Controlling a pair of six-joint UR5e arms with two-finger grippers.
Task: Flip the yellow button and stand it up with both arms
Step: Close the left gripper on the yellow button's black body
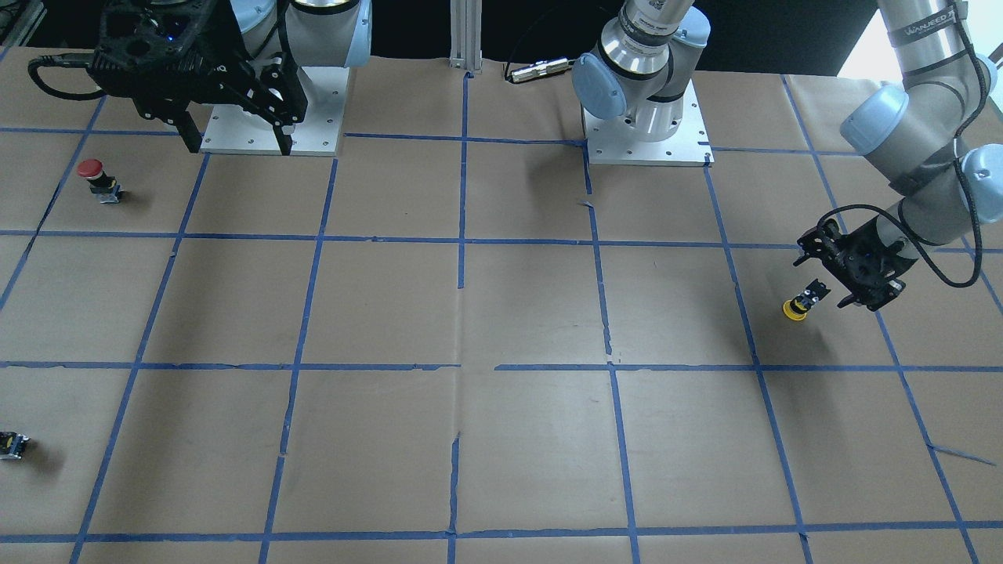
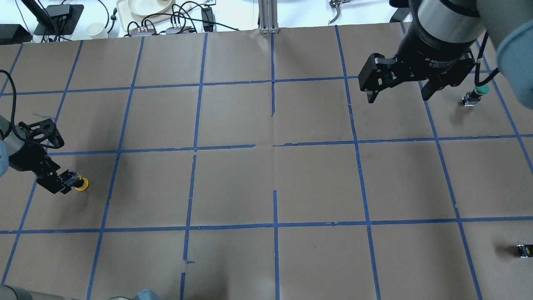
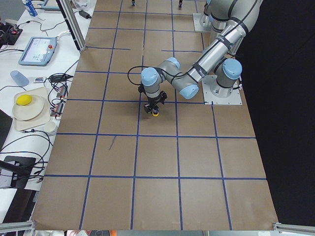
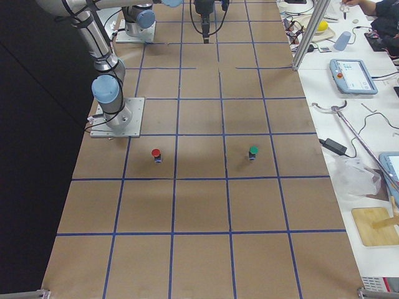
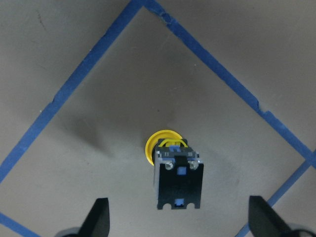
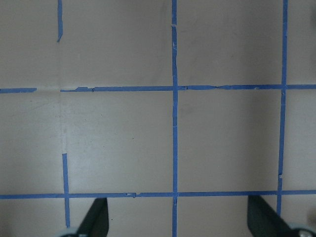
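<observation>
The yellow button (image 1: 799, 304) sits on the brown paper at the robot's left side, yellow cap down on the paper and square black base up, leaning a little. It also shows in the overhead view (image 2: 79, 183) and the left wrist view (image 5: 177, 173). My left gripper (image 1: 834, 270) hovers just above it, open wide, with the button between the fingertips (image 5: 100, 217) in the wrist view and not touched. My right gripper (image 2: 399, 98) is open and empty, high above the far right of the table; its fingertips (image 6: 100, 217) frame bare paper.
A red-capped button (image 1: 98, 178) and a green-capped button (image 2: 476, 93) stand upright on the robot's right side. The red-capped button's dark base shows at the right edge of the overhead view. Blue tape lines grid the paper. Both arm bases (image 1: 646, 133) are bolted at the robot's edge.
</observation>
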